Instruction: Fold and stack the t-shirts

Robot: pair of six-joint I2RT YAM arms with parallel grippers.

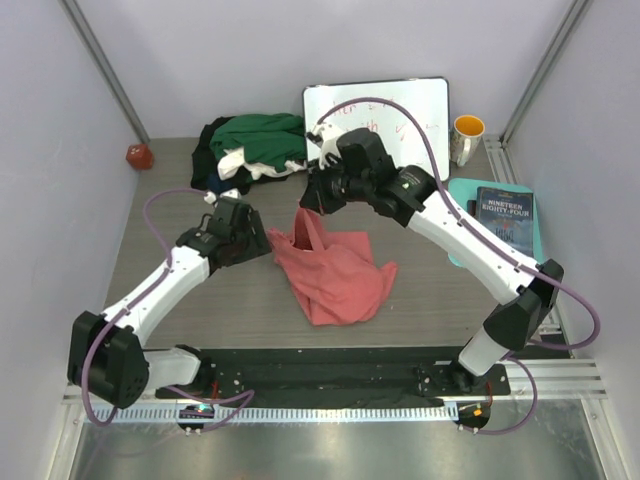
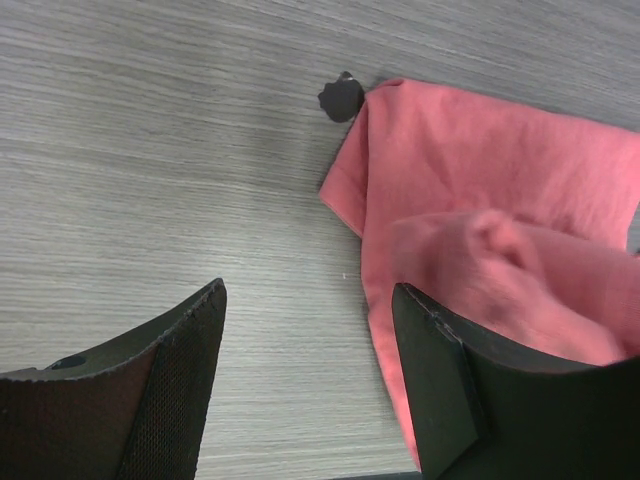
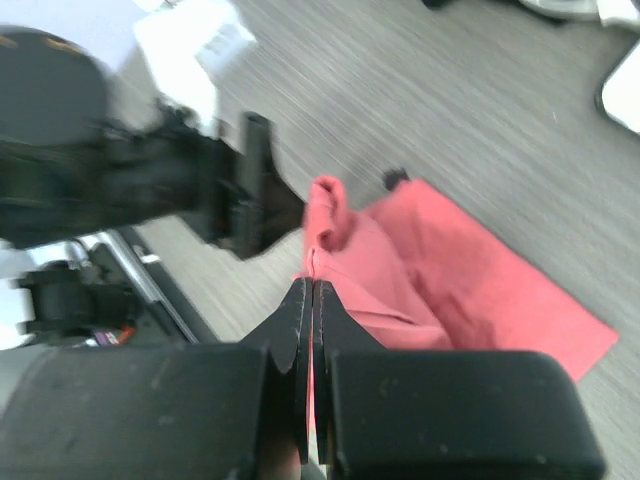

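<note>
"In front of the white board (image 1: 390, 105), what lies on the table (image 1: 210, 300)?"
"A salmon-pink t-shirt (image 1: 335, 275), crumpled and not yet folded. 1 corner, on the side nearest the white board, is raised off the surface. Just left of the white board sits a pile of other t-shirts (image 1: 250, 150), dark green, white and black."
"What holds the corner up?"
"The right gripper (image 3: 312, 292), hanging in front of the white board. Its jaws are pressed together, with a thin edge of pink cloth pinched at their very tips."
"And the other arm?"
"The left gripper (image 2: 305, 300) is further from the white board and to its left, low beside the shirt's edge. Its 2 jaws stand wide apart and hold nothing."
"What could go wrong?"
"I judge the pinch to be the weak point: so little cloth sits between the tips that a quick pull could slide it free and drop the corner. The shirt is bunched in layers, so lifting by 1 corner alone may drag the whole heap or leave a twist. If the left jaws close here they might catch 2 layers instead of 1 edge, and the fold would come out crooked"
</note>
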